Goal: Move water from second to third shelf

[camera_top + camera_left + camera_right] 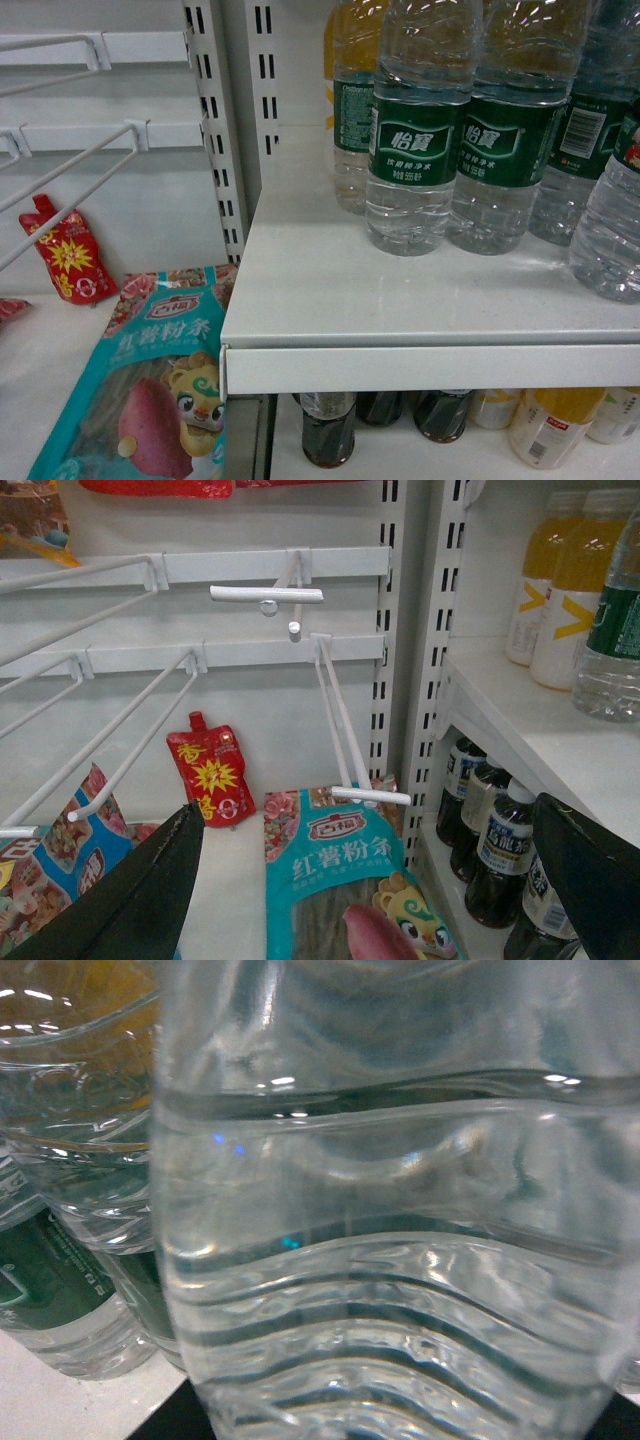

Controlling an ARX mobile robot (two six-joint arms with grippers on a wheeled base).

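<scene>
Closest of all, in the right wrist view, a water bottle [400, 1260] fills the lens: clear, thin plastic, wavy horizontal ribs, liquid glinting behind. A dark edge at the bottom of that view may be the right gripper, but whether it is closed around the bottle cannot be told, and the head view does not show that arm. Judged from this, the pick is at most just beginning; the move to the third shelf is all left to do. The left gripper [370, 880] hangs released, its two dark fingers [150, 890] spread wide and holding nothing, left of the white shelf [420, 368] and above a teal noodle packet [340, 870], glossy and flat. On the shelf, smooth painted metal with a folded front lip, the green-labelled water bottles [420, 130] stand upright in a close row. Under the shelf sit dark cola bottles [328, 425]. Farther left, a red spouted pouch [65, 250] leans by the back panel under bare white wire hooks [340, 720].
</scene>
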